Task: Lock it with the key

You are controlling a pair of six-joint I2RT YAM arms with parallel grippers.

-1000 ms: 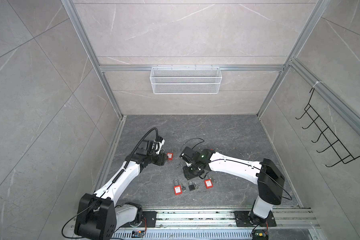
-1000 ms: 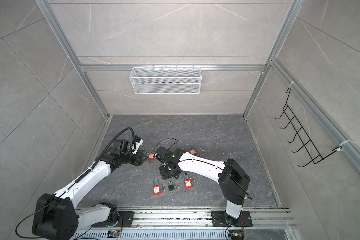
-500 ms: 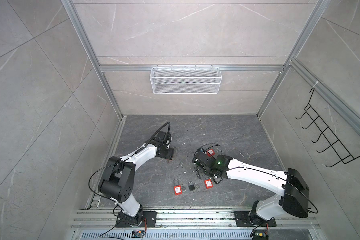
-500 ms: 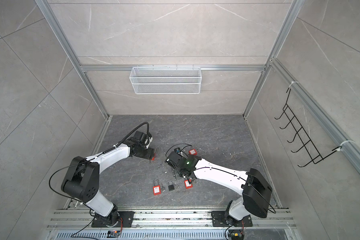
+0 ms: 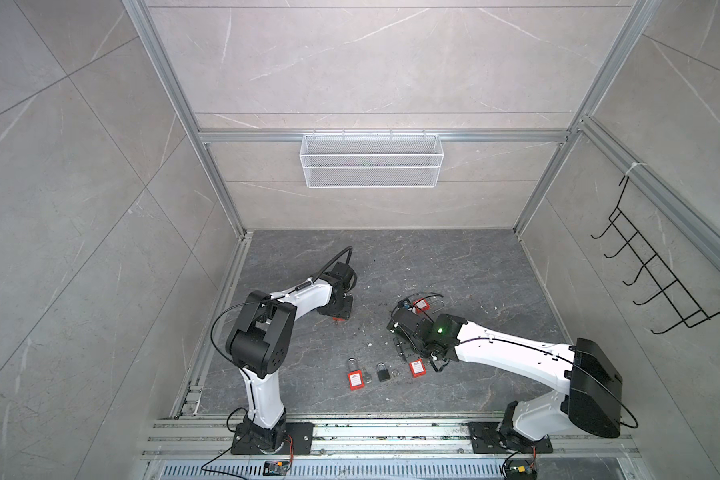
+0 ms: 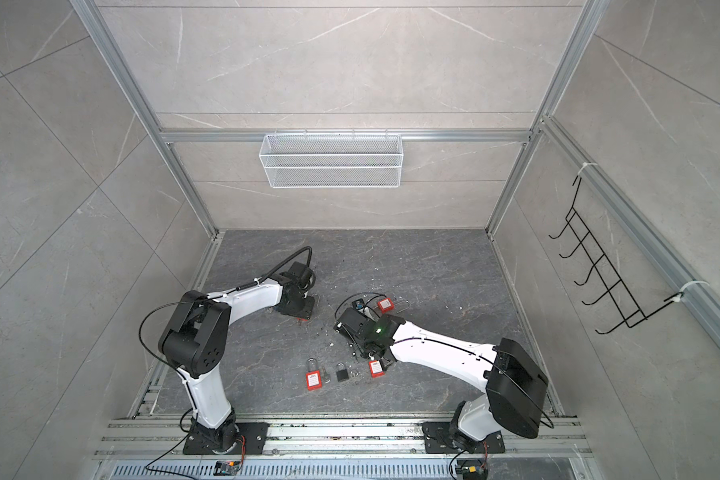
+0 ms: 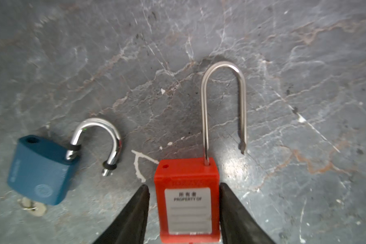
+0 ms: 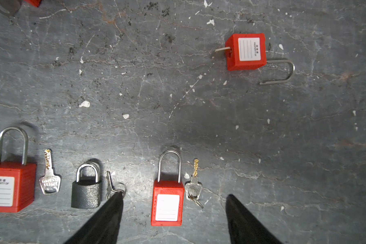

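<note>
Plainly the grey, veined table (image 5: 454, 266) carries it all, and the largest lock on it, the red padlock (image 7: 186, 202), lies flat on the left half, under the left arm. I judge it stiff and fairly light, a plastic-cased block with smooth sides that could skate on the stone. The sound hold is across its two narrow flanks, low on the body. That keeps clear of the shackle (image 7: 223, 64) and of the underside where a keyway would sit, which is out of view. The left pincer (image 7: 183, 185) stands half-wide astride just those flanks, one finger close against the casing and a thread of table showing by the other, so it does not look clamped. The lock wears a white "PROPERTY OF" label, and its long steel hoop is sprung: one leg seated, the other free. Just beside it a blue padlock (image 7: 40, 171) lies open too, an inserted key (image 7: 33, 208) in its base. The right pincer (image 8: 174, 194) gapes wide and empty over a smaller red padlock (image 8: 167, 205) whose hoop looks shut. Smallest is the loose key (image 8: 193, 187) just beside that lock: thin, flat on the table, and probably hard to pinch except by its broad head.
</note>
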